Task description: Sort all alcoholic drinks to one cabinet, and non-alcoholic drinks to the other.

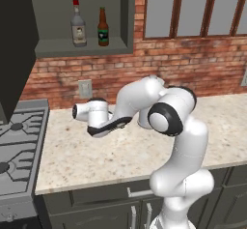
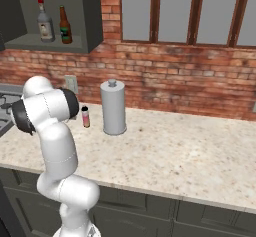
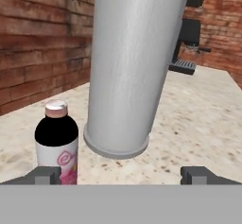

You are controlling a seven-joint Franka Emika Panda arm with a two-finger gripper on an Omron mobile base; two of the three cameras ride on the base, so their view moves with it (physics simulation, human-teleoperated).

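Observation:
The small pink bottle (image 3: 56, 145), black-shouldered with a pale cap, stands on the counter just beyond my left fingertip (image 3: 45, 175). It also stands left of the grey cylinder in the right base view, pink bottle (image 2: 85, 116). My gripper (image 3: 123, 176) is open, low over the counter, with nothing between its fingers. In the open wall cabinet (image 1: 82, 48) the grey red-capped bottle (image 1: 78, 26) and the brown beer bottle (image 1: 102, 28) stand side by side on the shelf. Only a corner of the other cabinet is in view.
A tall grey cylinder (image 3: 132, 62) stands just right of the pink bottle, close ahead of the hand. The cabinet's dark door (image 1: 14, 44) hangs open over the stove (image 1: 19, 141). A coffee machine (image 3: 189, 41) sits farther along the counter.

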